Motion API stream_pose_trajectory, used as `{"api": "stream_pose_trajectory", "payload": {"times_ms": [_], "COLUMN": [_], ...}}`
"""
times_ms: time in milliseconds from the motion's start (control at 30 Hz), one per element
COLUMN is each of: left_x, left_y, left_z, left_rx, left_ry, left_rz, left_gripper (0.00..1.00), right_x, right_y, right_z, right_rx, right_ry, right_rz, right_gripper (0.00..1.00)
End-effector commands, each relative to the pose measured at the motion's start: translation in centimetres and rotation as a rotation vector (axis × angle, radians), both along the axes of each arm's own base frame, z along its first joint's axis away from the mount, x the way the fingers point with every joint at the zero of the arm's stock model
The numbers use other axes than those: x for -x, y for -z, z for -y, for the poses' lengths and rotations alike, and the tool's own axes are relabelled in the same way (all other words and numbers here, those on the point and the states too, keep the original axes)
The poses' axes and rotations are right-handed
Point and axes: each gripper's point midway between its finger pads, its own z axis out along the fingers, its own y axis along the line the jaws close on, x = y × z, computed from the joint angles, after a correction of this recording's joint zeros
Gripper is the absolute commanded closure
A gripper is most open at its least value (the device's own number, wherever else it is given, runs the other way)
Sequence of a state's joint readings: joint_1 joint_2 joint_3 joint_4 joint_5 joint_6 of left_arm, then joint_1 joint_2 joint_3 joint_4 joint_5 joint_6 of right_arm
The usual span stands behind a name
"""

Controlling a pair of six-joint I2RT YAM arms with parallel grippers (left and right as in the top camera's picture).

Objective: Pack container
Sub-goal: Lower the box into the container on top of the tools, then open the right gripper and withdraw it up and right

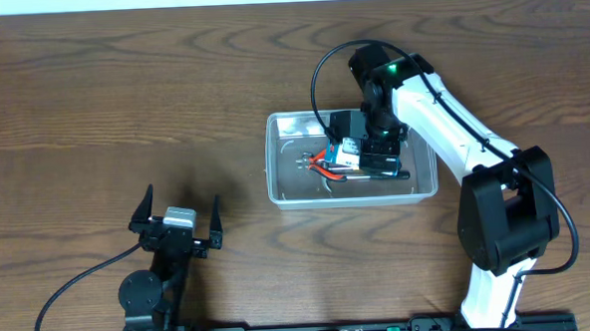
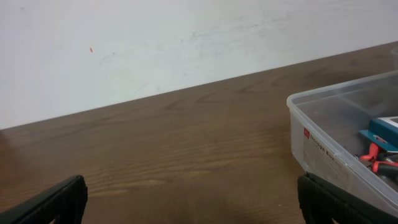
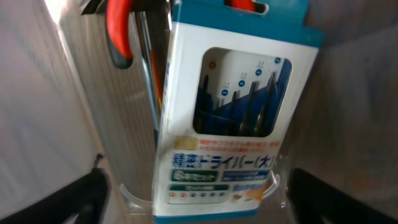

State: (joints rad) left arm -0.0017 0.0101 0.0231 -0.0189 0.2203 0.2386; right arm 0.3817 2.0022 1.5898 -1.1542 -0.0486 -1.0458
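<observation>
The container [image 1: 275,156] is a clear plastic tub in the middle of the table. Inside it lie a blue-and-white screwdriver box [image 1: 349,151], red-handled pliers [image 1: 322,165] and a black-handled tool [image 1: 383,176]. My right gripper [image 1: 376,142] reaches down into the tub over the box. In the right wrist view the gripper [image 3: 208,199] is open: the box [image 3: 230,112] lies between the fingers [image 3: 81,199] with a gap on each side, and the red pliers handle [image 3: 118,31] shows above it. My left gripper [image 1: 178,219] stands open over bare table, left of the tub.
In the left wrist view the container [image 2: 323,143] fills the right edge, with the pliers [image 2: 373,152] and the box [image 2: 385,127] seen over its rim. A pale wall rises behind the table's far edge. The arm bases stand along the front rail.
</observation>
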Motion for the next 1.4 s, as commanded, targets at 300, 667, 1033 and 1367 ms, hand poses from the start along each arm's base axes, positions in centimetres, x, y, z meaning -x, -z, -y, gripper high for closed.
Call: {"api": "stream_pose_trajectory", "payload": {"times_ms": [300, 667, 1033, 1367], "left_x": [0.0, 0.0, 0.0, 0.0], "left_y": [1.6, 1.6, 1.6, 1.6], "left_z": [0.0, 0.0, 0.0, 0.0], "left_rx": [0.005, 0.005, 0.005, 0.005], "left_ry": [-0.001, -0.001, -0.001, -0.001], "left_rz": [-0.046, -0.046, -0.046, -0.046], "left_gripper": [0.02, 0.02, 0.02, 0.02], "right_x": [-0.8, -3.5, -0.1, 8.5], "right_y": [-2.9, -17.2, -27.2, -32.6], "right_z": [-3.4, -4.7, 7.5, 15.4], "right_rx": [-0.154, -0.358, -0.427, -0.453], "right_ry": [0.138, 0.408, 0.992, 1.257], "right_rz": [0.008, 0.263, 0.464, 0.627], "right_gripper": [0.01, 0.01, 0.01, 0.01]}}
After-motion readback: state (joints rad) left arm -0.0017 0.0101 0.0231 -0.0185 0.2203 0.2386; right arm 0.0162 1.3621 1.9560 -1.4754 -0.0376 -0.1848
